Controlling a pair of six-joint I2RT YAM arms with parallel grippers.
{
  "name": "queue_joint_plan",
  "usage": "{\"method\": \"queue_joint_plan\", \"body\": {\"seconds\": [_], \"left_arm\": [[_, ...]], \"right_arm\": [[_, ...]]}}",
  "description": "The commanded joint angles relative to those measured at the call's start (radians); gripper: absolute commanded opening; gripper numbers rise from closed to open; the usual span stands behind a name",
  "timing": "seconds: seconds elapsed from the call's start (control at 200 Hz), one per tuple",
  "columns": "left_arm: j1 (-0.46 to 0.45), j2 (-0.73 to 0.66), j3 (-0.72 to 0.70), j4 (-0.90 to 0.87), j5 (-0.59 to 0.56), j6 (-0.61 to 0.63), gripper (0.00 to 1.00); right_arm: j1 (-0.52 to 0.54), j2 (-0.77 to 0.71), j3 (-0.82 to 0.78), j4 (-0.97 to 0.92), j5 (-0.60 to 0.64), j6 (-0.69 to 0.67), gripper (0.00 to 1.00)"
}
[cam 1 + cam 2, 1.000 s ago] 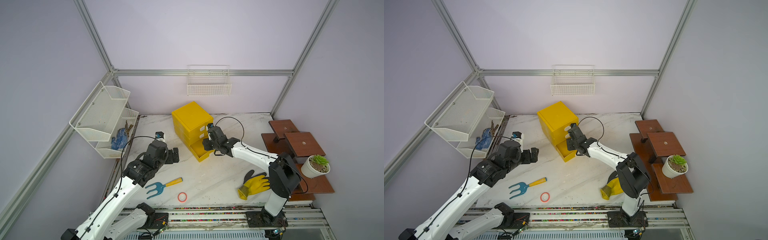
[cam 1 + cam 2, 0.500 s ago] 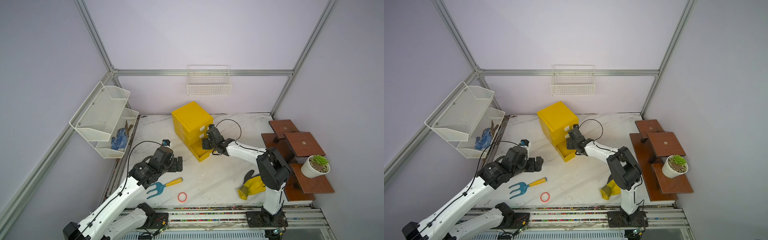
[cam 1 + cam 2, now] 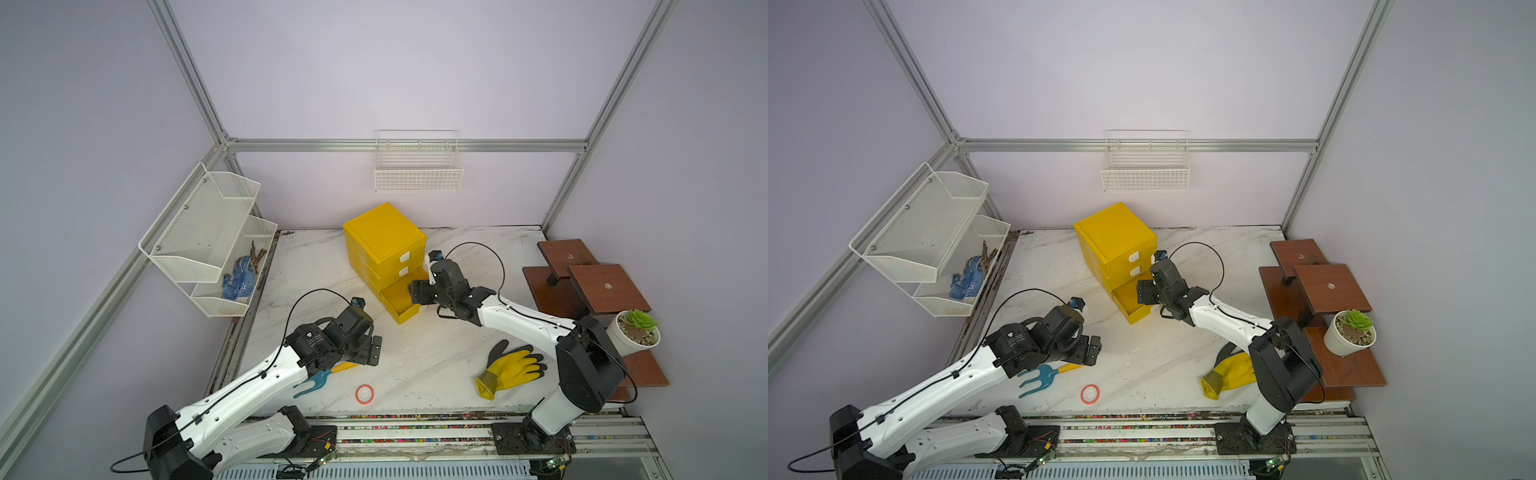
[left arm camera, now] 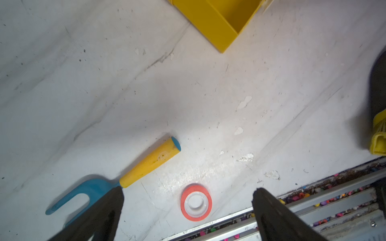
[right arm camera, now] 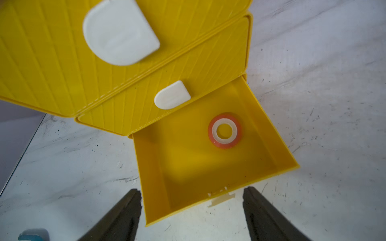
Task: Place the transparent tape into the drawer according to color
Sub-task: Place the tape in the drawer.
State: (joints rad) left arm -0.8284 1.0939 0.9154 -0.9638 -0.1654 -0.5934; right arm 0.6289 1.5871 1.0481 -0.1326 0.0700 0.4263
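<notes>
Jaws apart, right arm (image 3: 519,322) over drawer (image 3: 404,318), left arm (image 3: 257,384) near tape (image 3: 364,393)

Both arms extended, left gripper (image 4: 188,191) and right gripper (image 5: 192,190) both gaping

No text, brand, number or sign is readable in any view. There is faint pale print on the black joint housing of the left arm (image 3: 1014,340), seen in a top view, but it is too small to make out.
</notes>
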Motion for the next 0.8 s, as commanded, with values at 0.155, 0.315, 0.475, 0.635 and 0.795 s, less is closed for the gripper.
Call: {"method": "queue_joint_plan", "body": {"seconds": [0.155,0.315,0.475,0.635,0.795], "left_arm": [[-0.121,0.132,-0.024,-0.036,0.076,-0.046,0.99],[-0.183,0.198,-0.060,-0.014,0.060,-0.086,0.97],[-0.217,0.217,-0.140,0.062,0.044,-0.142,0.96],[-0.233,0.239,-0.181,0.117,0.012,-0.175,0.93],[-0.244,0.301,-0.190,0.158,0.019,-0.182,0.87]], "right_arm": [[-0.003,-0.070,-0.112,0.019,0.019,0.022,0.82],[-0.002,-0.074,-0.111,0.001,0.051,0.017,0.82],[-0.004,-0.082,-0.109,-0.018,0.074,0.011,0.82],[-0.004,-0.094,-0.115,-0.018,0.088,0.011,0.83],[-0.007,-0.106,-0.124,-0.017,0.092,0.011,0.83]]}}
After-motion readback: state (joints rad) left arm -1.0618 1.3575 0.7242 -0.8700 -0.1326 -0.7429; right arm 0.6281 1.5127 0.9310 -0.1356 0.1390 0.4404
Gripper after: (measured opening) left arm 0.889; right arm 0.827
